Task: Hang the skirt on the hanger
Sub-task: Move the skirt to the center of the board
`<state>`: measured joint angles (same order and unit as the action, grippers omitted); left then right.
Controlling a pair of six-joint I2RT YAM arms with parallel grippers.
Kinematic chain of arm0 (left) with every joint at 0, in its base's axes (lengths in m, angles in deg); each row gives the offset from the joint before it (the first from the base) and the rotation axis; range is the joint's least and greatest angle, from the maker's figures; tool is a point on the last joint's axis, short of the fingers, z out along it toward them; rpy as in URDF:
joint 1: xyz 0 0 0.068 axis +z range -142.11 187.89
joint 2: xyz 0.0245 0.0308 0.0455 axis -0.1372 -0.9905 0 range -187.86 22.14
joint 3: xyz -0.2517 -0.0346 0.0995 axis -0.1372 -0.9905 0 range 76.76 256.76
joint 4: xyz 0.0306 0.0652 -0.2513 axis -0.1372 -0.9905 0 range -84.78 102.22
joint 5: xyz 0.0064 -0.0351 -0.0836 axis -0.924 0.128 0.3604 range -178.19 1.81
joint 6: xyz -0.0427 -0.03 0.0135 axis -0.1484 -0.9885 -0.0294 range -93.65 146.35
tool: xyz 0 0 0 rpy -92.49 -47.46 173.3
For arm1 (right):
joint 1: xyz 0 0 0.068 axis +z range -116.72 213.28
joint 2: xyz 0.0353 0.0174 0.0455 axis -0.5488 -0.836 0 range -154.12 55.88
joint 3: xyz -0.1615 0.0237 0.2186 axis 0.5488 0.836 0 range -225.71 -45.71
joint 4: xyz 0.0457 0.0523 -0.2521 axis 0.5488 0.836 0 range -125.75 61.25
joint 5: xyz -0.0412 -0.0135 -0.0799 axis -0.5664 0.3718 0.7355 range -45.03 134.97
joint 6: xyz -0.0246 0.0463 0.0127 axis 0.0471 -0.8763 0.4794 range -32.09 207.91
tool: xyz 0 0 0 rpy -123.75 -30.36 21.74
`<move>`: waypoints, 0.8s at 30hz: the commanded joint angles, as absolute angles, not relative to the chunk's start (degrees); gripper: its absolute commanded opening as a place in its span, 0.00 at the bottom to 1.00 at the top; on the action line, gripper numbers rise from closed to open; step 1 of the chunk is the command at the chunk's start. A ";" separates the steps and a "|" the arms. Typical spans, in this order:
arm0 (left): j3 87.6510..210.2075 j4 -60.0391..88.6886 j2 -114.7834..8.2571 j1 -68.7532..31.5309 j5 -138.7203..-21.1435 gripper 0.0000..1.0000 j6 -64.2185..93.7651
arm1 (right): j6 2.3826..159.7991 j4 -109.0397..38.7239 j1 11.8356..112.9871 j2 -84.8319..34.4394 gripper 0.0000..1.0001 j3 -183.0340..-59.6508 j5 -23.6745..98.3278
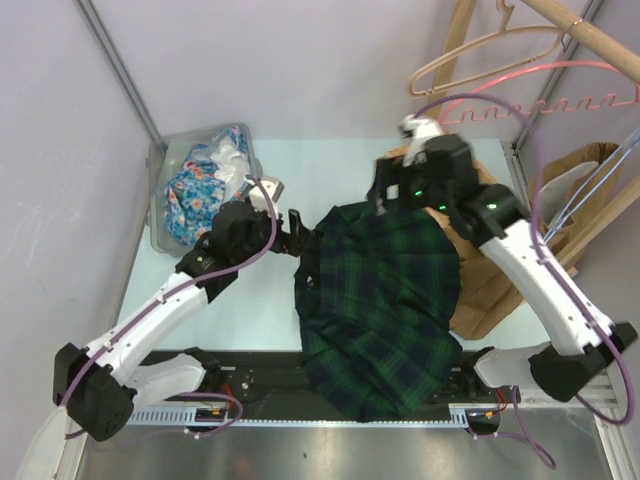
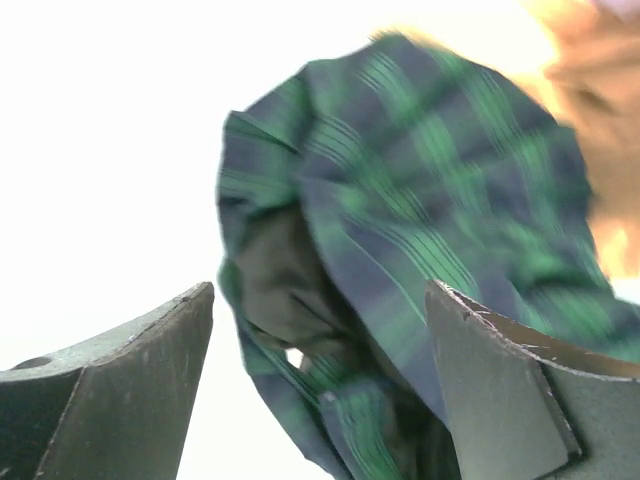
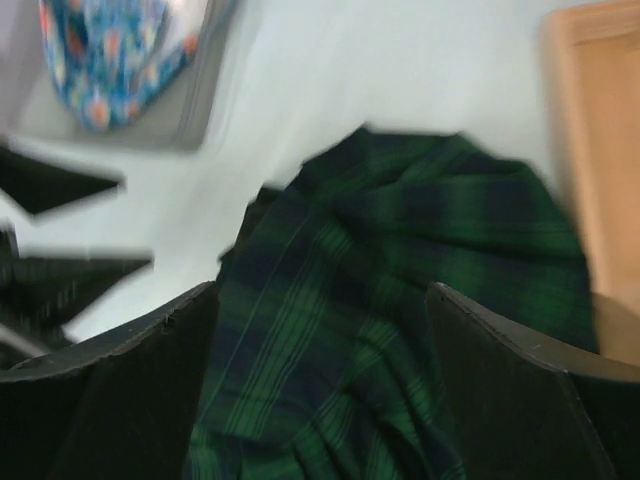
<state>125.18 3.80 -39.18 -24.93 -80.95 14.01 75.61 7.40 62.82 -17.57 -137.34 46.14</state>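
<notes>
The dark green plaid skirt (image 1: 380,300) lies crumpled in the middle of the table and drapes over its near edge. My left gripper (image 1: 297,232) is open at the skirt's upper left edge. In the left wrist view (image 2: 320,300) folds of the skirt (image 2: 420,180) lie between and ahead of its fingers. My right gripper (image 1: 385,200) is open over the skirt's far edge. In the right wrist view (image 3: 322,295) the skirt (image 3: 400,260) fills the gap between its fingers. A pink hanger (image 1: 545,103) and a tan one hang from a rail at the top right.
A grey bin (image 1: 157,190) holding floral cloth (image 1: 205,185) stands at the back left and shows in the right wrist view (image 3: 110,60). A brown paper bag (image 1: 490,290) lies under the skirt's right side. Another bag (image 1: 590,160) stands off the table's right edge.
</notes>
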 commanded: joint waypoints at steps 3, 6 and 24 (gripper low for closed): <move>126.06 2.65 -46.39 -18.23 -88.74 0.85 7.46 | 76.22 12.85 75.46 -24.97 0.91 -134.40 51.29; 128.69 2.82 -53.51 -16.81 -83.63 0.76 7.28 | 75.25 11.01 80.02 -25.06 0.93 -132.03 52.08; 137.23 11.60 -74.45 -16.54 -70.53 0.47 8.34 | 66.37 7.93 91.56 -28.49 0.94 -129.91 59.20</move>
